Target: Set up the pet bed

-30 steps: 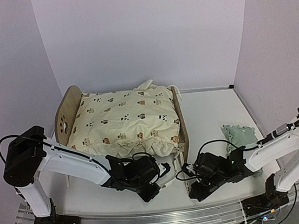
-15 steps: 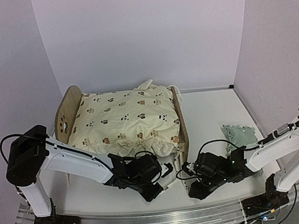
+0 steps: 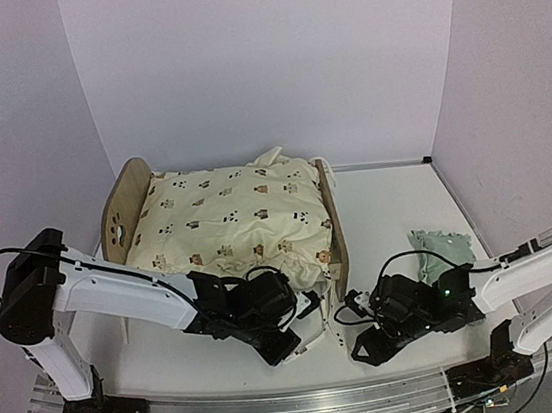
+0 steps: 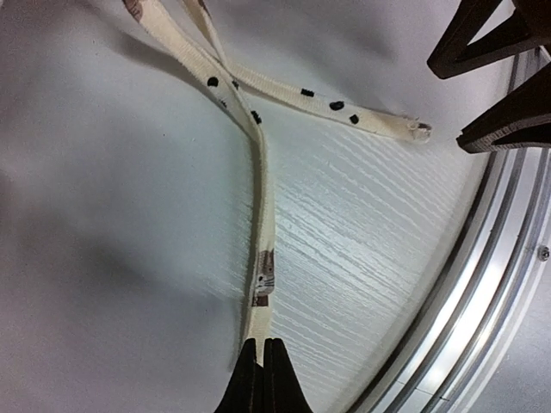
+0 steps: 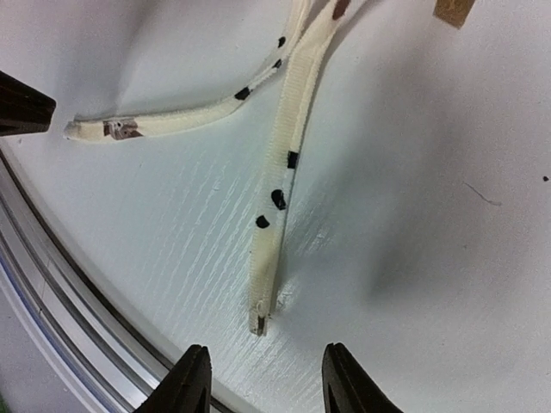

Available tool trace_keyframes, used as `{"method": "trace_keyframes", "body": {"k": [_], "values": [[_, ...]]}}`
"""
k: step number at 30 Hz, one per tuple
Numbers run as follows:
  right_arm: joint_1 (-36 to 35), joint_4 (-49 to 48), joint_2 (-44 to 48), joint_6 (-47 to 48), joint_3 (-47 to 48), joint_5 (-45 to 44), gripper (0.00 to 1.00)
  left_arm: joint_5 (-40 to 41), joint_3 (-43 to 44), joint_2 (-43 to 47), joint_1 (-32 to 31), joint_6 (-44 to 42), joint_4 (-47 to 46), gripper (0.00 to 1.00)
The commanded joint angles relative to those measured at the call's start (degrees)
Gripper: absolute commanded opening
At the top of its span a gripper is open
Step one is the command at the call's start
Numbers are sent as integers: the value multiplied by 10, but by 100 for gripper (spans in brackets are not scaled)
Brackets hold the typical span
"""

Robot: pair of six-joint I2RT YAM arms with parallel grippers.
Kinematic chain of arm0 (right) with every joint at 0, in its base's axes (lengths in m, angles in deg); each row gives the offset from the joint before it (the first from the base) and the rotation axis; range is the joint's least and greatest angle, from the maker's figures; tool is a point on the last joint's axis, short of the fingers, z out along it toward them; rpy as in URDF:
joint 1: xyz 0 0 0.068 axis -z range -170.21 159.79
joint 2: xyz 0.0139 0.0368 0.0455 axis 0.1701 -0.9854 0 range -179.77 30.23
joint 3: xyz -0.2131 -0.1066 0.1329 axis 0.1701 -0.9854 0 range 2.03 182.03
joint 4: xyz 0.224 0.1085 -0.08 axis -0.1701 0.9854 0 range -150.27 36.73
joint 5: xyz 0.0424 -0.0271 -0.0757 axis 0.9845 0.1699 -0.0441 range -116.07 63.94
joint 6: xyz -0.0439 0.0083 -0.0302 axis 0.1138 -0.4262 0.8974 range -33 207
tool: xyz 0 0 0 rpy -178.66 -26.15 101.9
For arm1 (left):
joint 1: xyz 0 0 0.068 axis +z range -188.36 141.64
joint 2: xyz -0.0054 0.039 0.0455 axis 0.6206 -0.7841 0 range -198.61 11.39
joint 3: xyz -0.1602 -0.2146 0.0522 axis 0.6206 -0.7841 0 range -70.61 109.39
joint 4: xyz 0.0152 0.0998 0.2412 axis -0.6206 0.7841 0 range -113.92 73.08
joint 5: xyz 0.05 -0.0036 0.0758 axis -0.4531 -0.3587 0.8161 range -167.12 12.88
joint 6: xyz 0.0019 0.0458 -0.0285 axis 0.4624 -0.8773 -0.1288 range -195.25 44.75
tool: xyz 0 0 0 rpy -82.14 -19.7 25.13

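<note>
The pet bed (image 3: pixel 121 213) stands at the back left, light wood with a paw cutout in its headboard. The cream bear-print cushion (image 3: pixel 228 227) lies on it and hides the base. Two cushion ties trail onto the table at the bed's near right corner. My left gripper (image 3: pixel 302 339) is shut on the end of one tie (image 4: pixel 260 275), its tips (image 4: pixel 263 346) pinched together. My right gripper (image 3: pixel 358 342) is open (image 5: pixel 267 366), its fingers either side of the loose end of the other tie (image 5: pixel 277 215), just short of it.
A small mint green pillow (image 3: pixel 443 251) lies on the table at the right. The metal rail (image 3: pixel 300 400) runs along the near table edge, close to both grippers. A wooden bed leg (image 5: pixel 452 10) shows at the top of the right wrist view.
My left gripper has risen a little. My right arm has risen slightly and shifted a little to the right.
</note>
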Motion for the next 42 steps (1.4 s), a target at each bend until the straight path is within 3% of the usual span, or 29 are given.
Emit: {"method": "trace_keyframes", "body": {"k": [1, 3, 5, 8, 11, 21, 28, 36, 39, 42], "values": [[-3, 36, 53, 7, -5, -30, 49, -21, 33, 45, 0, -9, 8, 0], [-2, 47, 74, 10, -10, -48, 50, -22, 36, 48, 0, -9, 8, 1], [-3, 55, 95, 11, -16, -64, 52, -7, 34, 46, 0, -11, 11, 11], [-2, 61, 120, 11, -24, -77, 53, 14, 20, 35, 0, -12, -1, 38], [-3, 63, 132, 10, -30, -83, 53, 14, 17, 13, 0, -10, -20, 48], [-3, 64, 113, 9, -23, -84, 53, 19, 37, -59, 0, -18, -45, 47], [-3, 42, 57, 15, 1, -62, 53, 15, 25, -65, 0, -14, -53, 38], [-3, -3, -48, 13, 41, -5, 62, 16, 4, -36, 0, -5, -53, 38], [-3, -9, -73, 10, 54, 3, 60, 16, -2, -27, 0, -1, -49, 37], [-2, -7, -91, 11, 59, 13, 51, 18, -12, -14, 0, 1, -51, 37]]}}
